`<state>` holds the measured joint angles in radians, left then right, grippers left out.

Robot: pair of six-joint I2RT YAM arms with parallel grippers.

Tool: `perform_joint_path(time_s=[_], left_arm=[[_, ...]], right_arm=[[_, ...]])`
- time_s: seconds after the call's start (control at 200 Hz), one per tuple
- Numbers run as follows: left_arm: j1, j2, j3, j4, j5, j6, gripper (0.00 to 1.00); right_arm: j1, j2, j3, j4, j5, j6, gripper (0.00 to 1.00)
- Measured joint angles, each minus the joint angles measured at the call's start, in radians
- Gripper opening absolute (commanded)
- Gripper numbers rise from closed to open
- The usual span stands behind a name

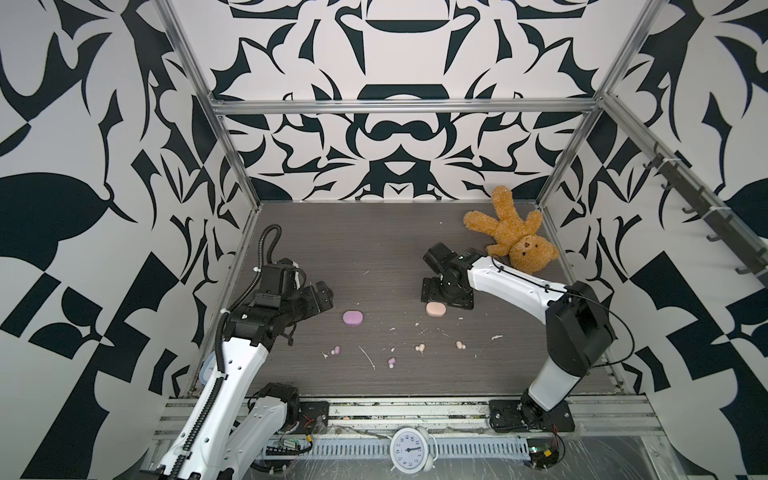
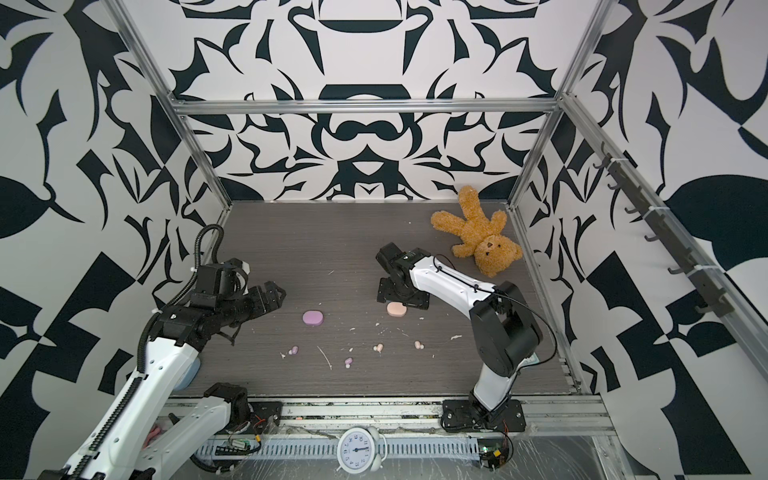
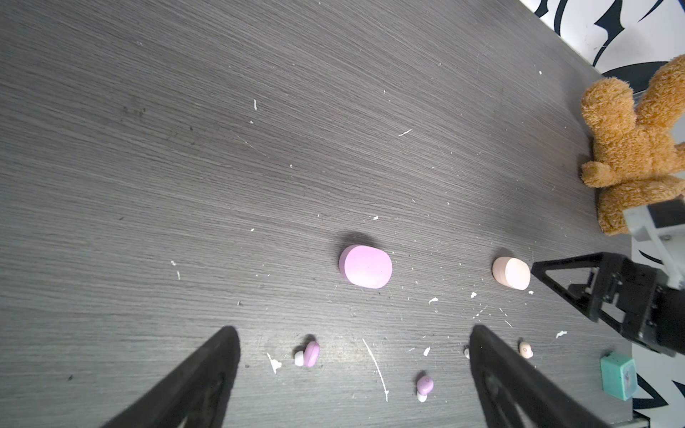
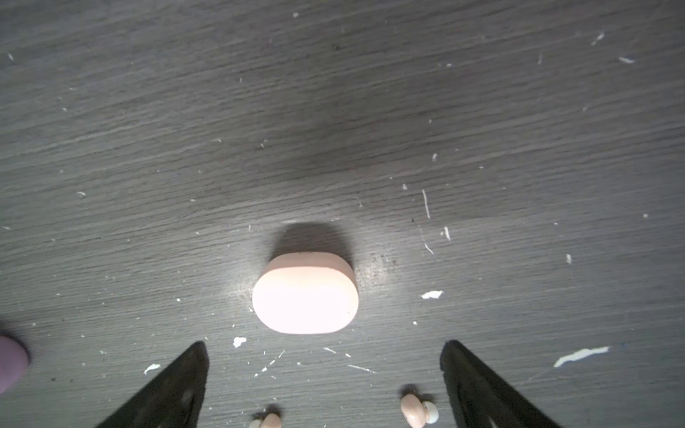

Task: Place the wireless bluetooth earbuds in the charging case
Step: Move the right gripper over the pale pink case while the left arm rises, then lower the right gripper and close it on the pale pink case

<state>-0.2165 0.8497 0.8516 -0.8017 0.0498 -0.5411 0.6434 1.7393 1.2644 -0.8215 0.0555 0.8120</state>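
Okay, your right gripper [image 4: 324,344] gapes wide, empty, just above the closed peach case [image 1: 436,308] at centre-right of frame, long axis spanning the jaws. Peach earbuds [image 1: 420,348] lie loose below it; left gripper [image 3: 354,329] also wide.

A brown teddy bear [image 1: 513,230] lay face up in the far right corner of the grey wood-grain table [image 1: 374,249] in front of me, its head nearest me and its legs toward the patterned back wall [image 1: 415,158]. White scraps [image 1: 368,357] and flecks littered the near half. A white alarm clock [image 1: 409,451] lay face up past the front edge. Dark hooks [image 1: 698,205] lined the right wall.
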Motion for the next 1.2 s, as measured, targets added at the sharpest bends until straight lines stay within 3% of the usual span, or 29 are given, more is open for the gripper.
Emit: perform_joint_path(time_s=[0.265,0.875,1.2], left_arm=[[0.000,0.004,0.000,0.000,0.003,0.000,0.99],[0.000,0.023,0.000,0.000,0.003,0.000,0.99],[0.000,0.029,0.000,0.000,0.004,0.000,0.99]], right_arm=[[0.000,0.056,0.012,0.019,-0.017,-0.021,0.99],[0.011,0.096,0.012,0.048,-0.013,-0.034,0.77],[0.020,0.097,0.008,0.056,0.001,-0.034,0.82]])
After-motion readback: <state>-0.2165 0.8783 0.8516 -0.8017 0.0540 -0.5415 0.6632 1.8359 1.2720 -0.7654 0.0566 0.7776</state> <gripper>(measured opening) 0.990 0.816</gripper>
